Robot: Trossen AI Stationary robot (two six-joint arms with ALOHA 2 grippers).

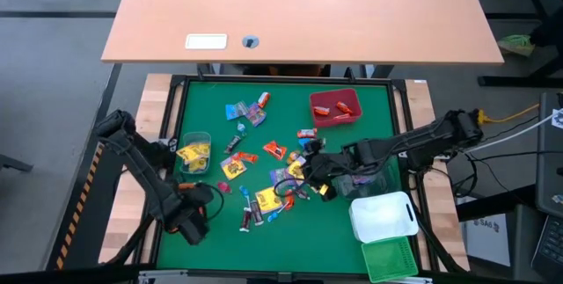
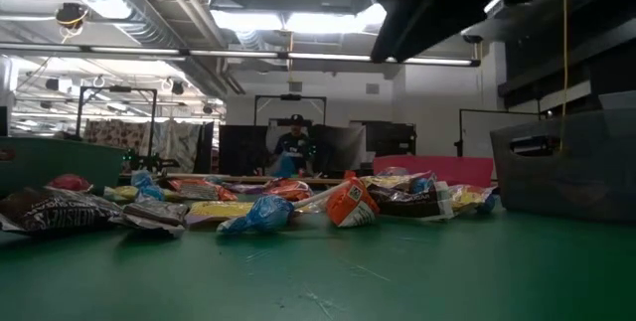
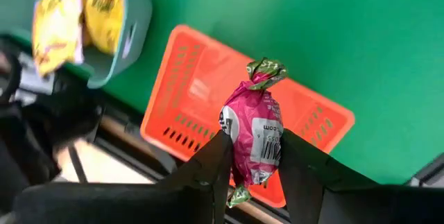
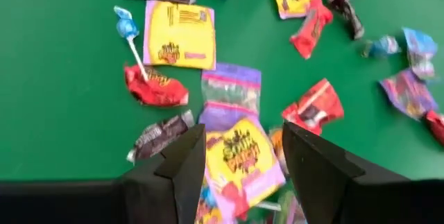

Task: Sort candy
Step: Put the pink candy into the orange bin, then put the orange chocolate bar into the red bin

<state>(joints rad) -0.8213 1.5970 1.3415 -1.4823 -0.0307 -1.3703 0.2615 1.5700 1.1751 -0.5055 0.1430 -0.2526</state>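
Note:
Candy lies scattered over the middle of the green mat: small wrapped sweets in yellow, red, blue, purple and brown. My left gripper stands at the near left, shut on a pink wrapped sweet above an orange bin. My right gripper hovers open over the right part of the pile. Its fingers stand on either side of a yellow and purple packet without touching it. My left gripper pinches the pink sweet by the lower half of its body between the two fingers. The fingers point down from above. The sweet is lifted clear over the orange bin, its green twisted ends sticking out past the fingers.
A clear bin with yellow candy stands at the left, and a red bin with orange-red sweets at the far right. A white bin and a green bin sit at the near right. The mat's near middle is bare.

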